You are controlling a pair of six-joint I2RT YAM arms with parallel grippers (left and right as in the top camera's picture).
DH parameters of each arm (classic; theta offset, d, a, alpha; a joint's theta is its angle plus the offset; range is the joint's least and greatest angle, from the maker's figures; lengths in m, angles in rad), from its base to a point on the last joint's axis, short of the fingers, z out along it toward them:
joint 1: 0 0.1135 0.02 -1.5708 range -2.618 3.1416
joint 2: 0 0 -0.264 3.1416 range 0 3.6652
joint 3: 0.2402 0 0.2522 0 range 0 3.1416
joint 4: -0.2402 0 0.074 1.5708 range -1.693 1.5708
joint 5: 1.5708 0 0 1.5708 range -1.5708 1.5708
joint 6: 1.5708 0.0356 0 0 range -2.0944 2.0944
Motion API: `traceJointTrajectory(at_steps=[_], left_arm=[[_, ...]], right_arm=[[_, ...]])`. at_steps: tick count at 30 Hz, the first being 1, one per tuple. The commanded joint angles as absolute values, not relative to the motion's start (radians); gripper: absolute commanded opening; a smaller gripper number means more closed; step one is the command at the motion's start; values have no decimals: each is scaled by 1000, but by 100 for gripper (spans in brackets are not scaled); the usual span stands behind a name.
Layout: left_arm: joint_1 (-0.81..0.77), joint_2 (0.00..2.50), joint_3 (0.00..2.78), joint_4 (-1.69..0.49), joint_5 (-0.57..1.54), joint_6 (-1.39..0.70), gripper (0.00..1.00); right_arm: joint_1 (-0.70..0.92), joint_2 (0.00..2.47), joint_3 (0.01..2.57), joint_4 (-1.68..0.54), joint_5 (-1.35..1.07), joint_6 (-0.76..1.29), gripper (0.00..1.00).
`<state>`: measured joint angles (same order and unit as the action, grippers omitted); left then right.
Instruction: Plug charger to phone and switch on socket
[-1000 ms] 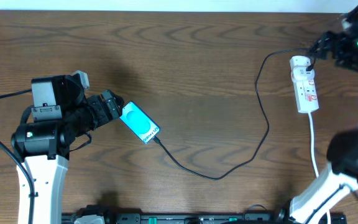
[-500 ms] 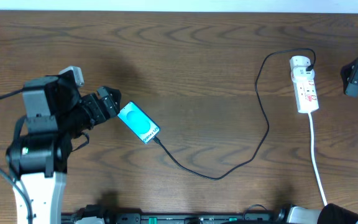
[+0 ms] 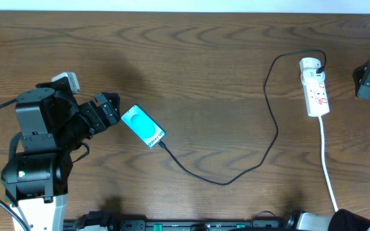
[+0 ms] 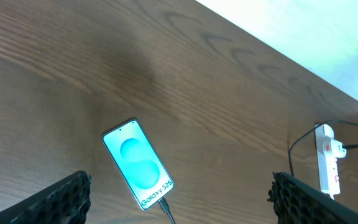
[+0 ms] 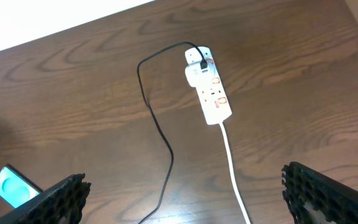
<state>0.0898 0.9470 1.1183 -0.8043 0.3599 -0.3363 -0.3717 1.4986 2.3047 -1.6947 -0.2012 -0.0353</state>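
The phone [image 3: 142, 126] lies face up at the left, its light-blue screen reading "Galaxy S25" [image 4: 137, 163]. The charger [image 3: 272, 138], a thin black cable, has its connector tip [image 4: 165, 205] at the phone's lower end. It loops right and up to a white plug on the far end of the socket [image 3: 315, 86], a white strip with red marks. My left gripper [image 3: 108, 109] stands open just left of the phone, touching nothing. My right gripper [image 3: 368, 80] is open at the right edge, apart from the socket [image 5: 207, 87].
The socket's thick white cord [image 3: 326, 160] runs toward the table's front edge. The charger's loop [image 5: 157, 124] lies slack across the brown wooden table [image 3: 204, 58]. A pale wall borders the table's far side.
My right arm has pulled away from the socket's far end to the right edge. My left arm has drawn back a little from the phone. The phone, cable and socket have not moved.
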Motion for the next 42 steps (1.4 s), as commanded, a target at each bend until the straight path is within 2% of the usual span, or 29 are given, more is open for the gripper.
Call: traceJointTrajectory(at_steps=[1,18,25,28,31,32,37,42], left_arm=[[93,946,1113,-803,347,-334,92],[93,946,1113,-811,334,-318,92],[90,926,1110,-974,290,-318,92],[86,855,1097,-1069,209,-318,93],[57,743,1032,-1076,152,-318,92],[39,636,954,-1037,144,-318,92],[27,432,772,-881,145,-319,93],[26,216,530,-543,145,-319,93]], right_arm=[[-372,1500,2309,-1697,-193,-23,99],[-372,1500,2309,-1697,-193,-23,99],[-372,1500,2309,-1697,-192,-23,99],[-372,1500,2309,-1697,-193,-23,99],[-372,1500,2309,-1697,-192,-23,99],[-372,1500,2309,-1697,-192,-23,99],[-372,1500,2309,-1698,-193,-23,99],[-372,1500,2309,-1697,-193,-23,99]])
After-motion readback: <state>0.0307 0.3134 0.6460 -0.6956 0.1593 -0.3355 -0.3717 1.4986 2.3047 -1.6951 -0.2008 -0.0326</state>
